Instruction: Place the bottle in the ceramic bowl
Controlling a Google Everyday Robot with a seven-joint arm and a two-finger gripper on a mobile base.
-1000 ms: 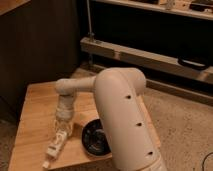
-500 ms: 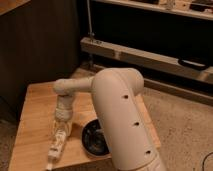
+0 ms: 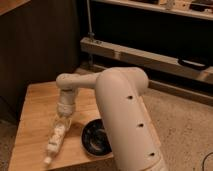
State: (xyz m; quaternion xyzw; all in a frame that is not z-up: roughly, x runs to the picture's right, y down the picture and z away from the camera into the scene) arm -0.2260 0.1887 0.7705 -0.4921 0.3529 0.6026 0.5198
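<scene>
One pale robot arm (image 3: 125,115) is seen in the middle of the frame, and most of the lower right part of the view is filled by its thick body. From its shoulder a thinner link is stretched to the left and then bent downward, so that the gripper (image 3: 61,124) is placed low over the wooden table (image 3: 35,110), in the lower left part of the frame. The fingers of the gripper are pressed together on the upper end of the bottle (image 3: 54,142). The bottle is held just above the table surface, slanted, with its other end pointed to the lower left corner, near the front edge of the table. The ceramic bowl (image 3: 94,139) is placed on the same table, just to the right of the bottle and apart from it; its right side is hidden behind the arm. The bottle is outside the bowl. Behind the table, a dark wall is seen at the upper left, and a long metal rail (image 3: 150,57) is laid across the upper right part of the frame, above a speckled floor (image 3: 185,125).
</scene>
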